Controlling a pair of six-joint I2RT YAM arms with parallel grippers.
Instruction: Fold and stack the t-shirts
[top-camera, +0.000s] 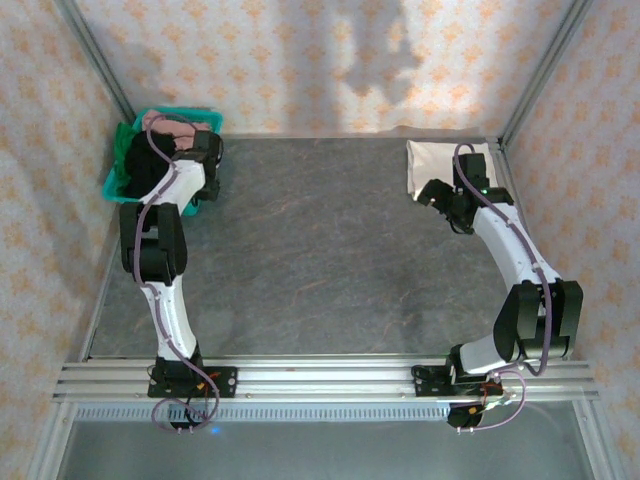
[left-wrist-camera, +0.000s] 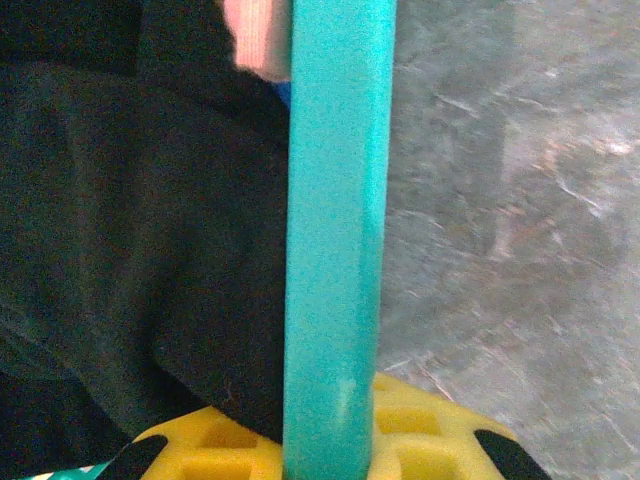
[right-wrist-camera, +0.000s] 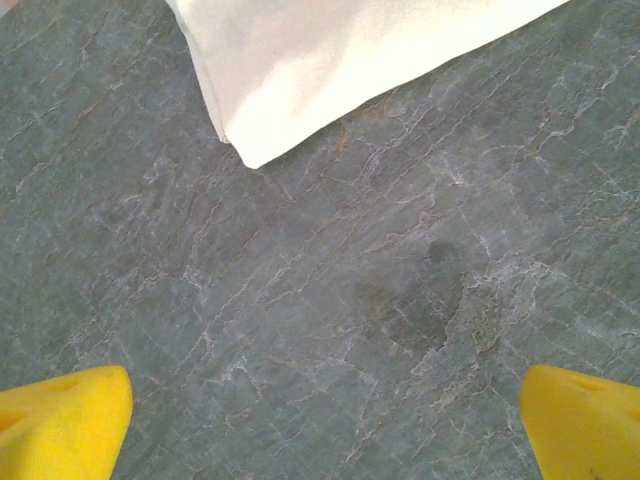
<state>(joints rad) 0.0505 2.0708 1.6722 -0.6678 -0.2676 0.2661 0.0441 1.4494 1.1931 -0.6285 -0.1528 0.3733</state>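
Left gripper (top-camera: 205, 150) is hanging over the 3 o'clock side of the teal plastic basket (top-camera: 115, 180), which is sitting in the 10 o'clock corner of the grey marbled table (top-camera: 320, 260). In the left wrist view this gripper (left-wrist-camera: 330, 445) is drawn in narrow. The basket's upright rim (left-wrist-camera: 335, 200) is standing between the jaws, and a yellow finger (left-wrist-camera: 200, 445) is lying against each of its faces, so the hold appears to be on the rim. The large, soft black t-shirt (left-wrist-camera: 140, 250) is bunching inside the basket at 9 o'clock of that rim, and its edge is draping onto the inner finger. Whether any cloth is pinched along with the rim I cannot tell. The pale pink ribbed t-shirt (left-wrist-camera: 255, 40) is showing at 11 o'clock, just beside the rim. From above, the black t-shirt (top-camera: 140, 160) is filling the basket, with the pink one (top-camera: 180, 125) at its 12 o'clock end. Right gripper (top-camera: 440, 195) is hovering near the table's 1 o'clock corner with its jaws spread wide and nothing between them. Its yellow fingers (right-wrist-camera: 60, 420) are sitting at opposite lower corners of the right wrist view (right-wrist-camera: 325, 420). The folded cream-white cotton t-shirt (right-wrist-camera: 330, 60) is lying flat on the table at the gripper's 12 o'clock, apart from the fingers. In the overhead view the cream-white shirt (top-camera: 435, 160) is lying just beyond the right gripper.
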